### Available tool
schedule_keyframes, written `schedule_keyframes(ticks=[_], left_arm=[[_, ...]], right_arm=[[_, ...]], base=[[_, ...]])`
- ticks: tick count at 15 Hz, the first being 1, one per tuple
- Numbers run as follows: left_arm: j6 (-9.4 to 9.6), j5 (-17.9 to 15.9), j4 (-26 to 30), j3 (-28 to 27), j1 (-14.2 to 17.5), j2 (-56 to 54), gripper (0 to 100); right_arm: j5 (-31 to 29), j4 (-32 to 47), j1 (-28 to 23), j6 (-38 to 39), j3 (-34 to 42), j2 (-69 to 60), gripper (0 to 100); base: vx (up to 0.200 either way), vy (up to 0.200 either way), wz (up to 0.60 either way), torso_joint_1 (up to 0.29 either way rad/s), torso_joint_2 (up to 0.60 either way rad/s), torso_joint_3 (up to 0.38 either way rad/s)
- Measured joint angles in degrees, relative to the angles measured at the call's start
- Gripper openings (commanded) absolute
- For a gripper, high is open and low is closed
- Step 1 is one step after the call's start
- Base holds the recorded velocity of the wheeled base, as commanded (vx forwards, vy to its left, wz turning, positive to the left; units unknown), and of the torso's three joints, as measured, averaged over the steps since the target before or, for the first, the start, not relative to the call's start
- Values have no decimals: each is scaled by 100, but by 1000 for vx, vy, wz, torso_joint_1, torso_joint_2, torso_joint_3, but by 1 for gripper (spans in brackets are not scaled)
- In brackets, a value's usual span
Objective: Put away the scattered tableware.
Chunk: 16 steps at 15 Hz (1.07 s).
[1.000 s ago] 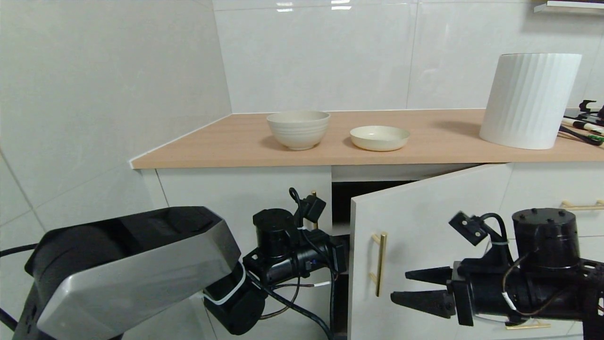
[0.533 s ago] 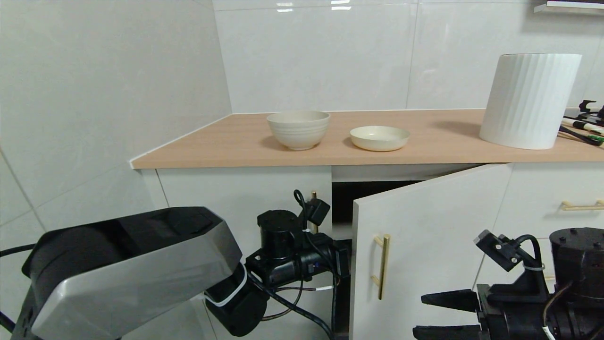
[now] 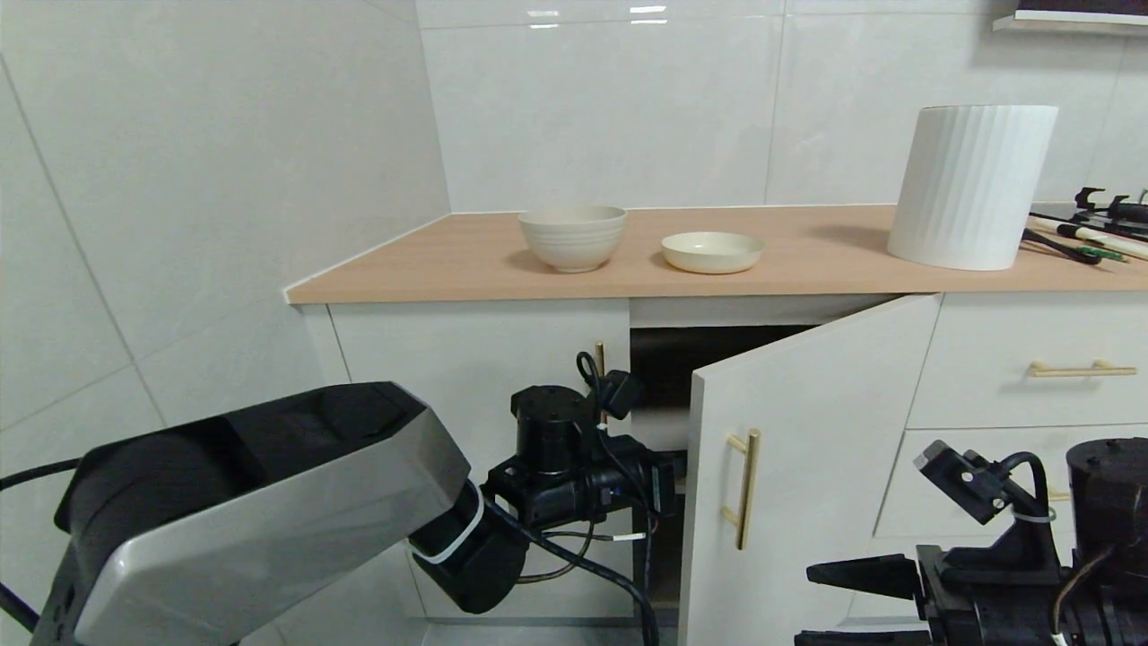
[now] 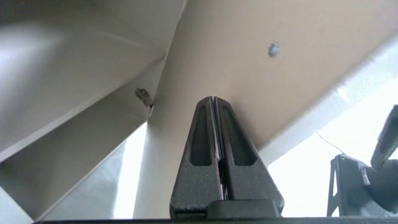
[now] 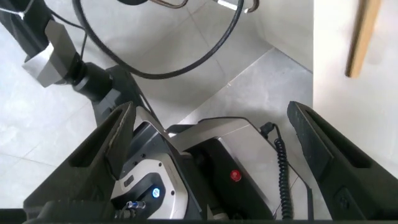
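The bowl (image 3: 572, 237) and shallow dish (image 3: 712, 251) sit on the countertop (image 3: 430, 260), the dish at the bowl's 3 o'clock and a ribbed canister (image 3: 971, 187) farther along. At 6 o'clock the cabinet door (image 3: 807, 404) stands ajar. The left gripper (image 4: 213, 99), pinched together and empty, seems to touch the door's inner face. The right gripper (image 3: 803, 604) gapes wide, holding nothing.

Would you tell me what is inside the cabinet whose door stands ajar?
Only a dark opening shows above the ajar door; no contents can be made out. The door and the left arm cover the rest.
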Motion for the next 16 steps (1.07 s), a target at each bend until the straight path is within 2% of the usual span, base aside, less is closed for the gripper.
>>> schedule_keyframes(ticks=[2,8,13,16], left_arm=[[-2,13,17,-45,-23,4,0],[-6,41,116,-54,-108,-46,0],[-2,39,668,-690,-98,-16,0],[-2,41,797,-935,-94,45,0]], right_arm=[[0,5,2,2,11,-111,100],[11,18,13,2,16,-201,100],[-2,18,79,2,20,-218,100],[-2,18,101,2,22,-212,100]], base=[[0,0,0,0,0,0],[-200,0,0,5,2,2],[0,0,0,0,0,0],[0,0,0,0,0,0]])
